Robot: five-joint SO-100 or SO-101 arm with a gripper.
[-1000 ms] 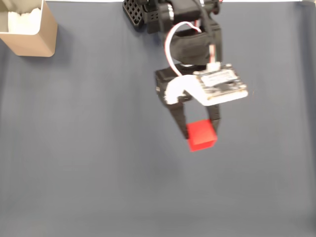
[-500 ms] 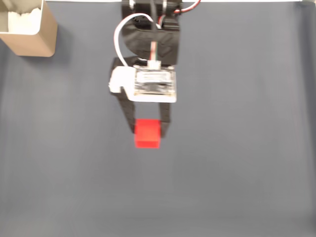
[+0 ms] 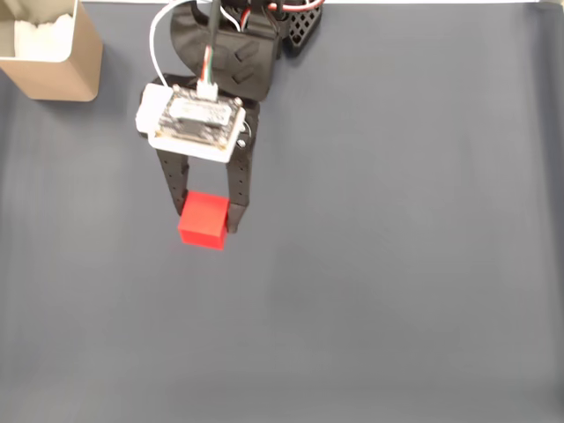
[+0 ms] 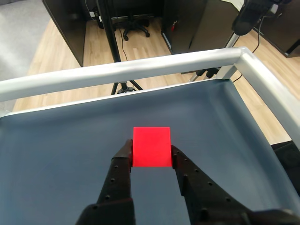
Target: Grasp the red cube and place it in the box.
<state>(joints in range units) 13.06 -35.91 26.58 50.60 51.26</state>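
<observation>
The red cube (image 3: 204,220) hangs above the grey mat, clamped between the two black fingers of my gripper (image 3: 205,215). In the wrist view the same red cube (image 4: 151,146) sits squeezed at the tips of my gripper (image 4: 151,154), held off the surface. The box (image 3: 48,48), tan with white padding inside, stands at the top left corner of the fixed view, well to the left of and beyond the gripper.
A dark grey mat (image 3: 397,264) covers the table. The arm's base (image 3: 264,18) sits at the top centre of the fixed view. In the wrist view a metal table rail (image 4: 140,70) runs past the mat's far edge, with wooden floor and chair legs beyond.
The arm has swung left across the fixed view, carrying the red cube from right of centre to left of centre, closer to the box.
</observation>
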